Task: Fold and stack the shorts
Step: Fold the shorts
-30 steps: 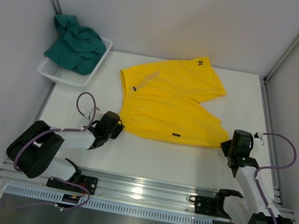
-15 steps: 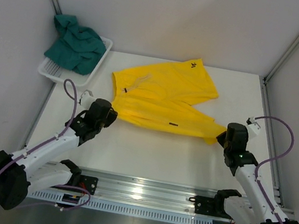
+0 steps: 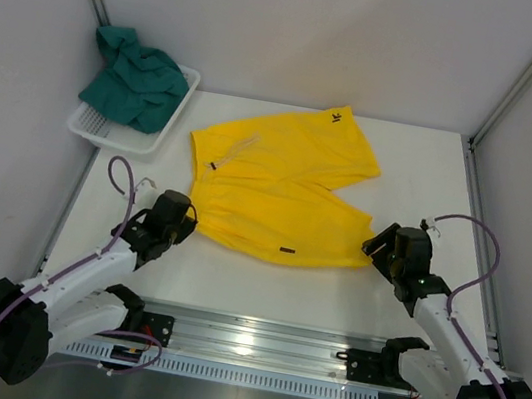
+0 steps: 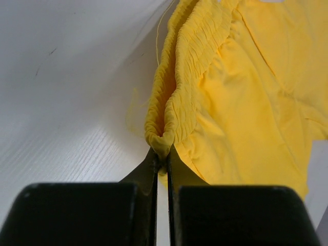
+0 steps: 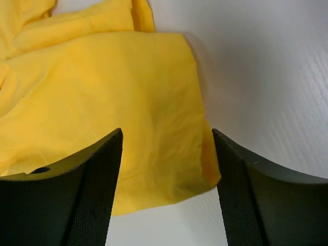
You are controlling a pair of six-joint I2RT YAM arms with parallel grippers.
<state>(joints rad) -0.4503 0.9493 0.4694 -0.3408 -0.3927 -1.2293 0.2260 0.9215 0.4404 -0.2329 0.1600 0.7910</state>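
Where the yellow shorts [image 3: 277,191] lay: spread across the middle of the table [image 3: 262,285], waistband to the left and legs to the right, creased, with the near leg spread apart from the far one.
Green shorts [image 3: 135,78]: bunched in a heap in the white basket [image 3: 90,128] at the far left corner, well apart from the yellow pair.
Left gripper [image 4: 161,160]: pinched tight on the near end of the gathered waistband [image 4: 189,56], the elastic bunching up just beyond its tips.
Right gripper [image 5: 166,154]: jaws stood wide apart and held nothing. The near right corner of the leg hem [image 5: 202,171] lay flat on the table between them, touching neither finger as far as could be seen.
Step in hand: judged to be flattening and squaring the yellow pair before its first fold. No clean fold showed yet, and the green pair was not yet begun.
Next move: likely called for the right gripper to close on that hem corner so both near corners were held. Both arms would then lift together and carry the near edge over to the far edge, keeping the cloth taut so it did not wrinkle.
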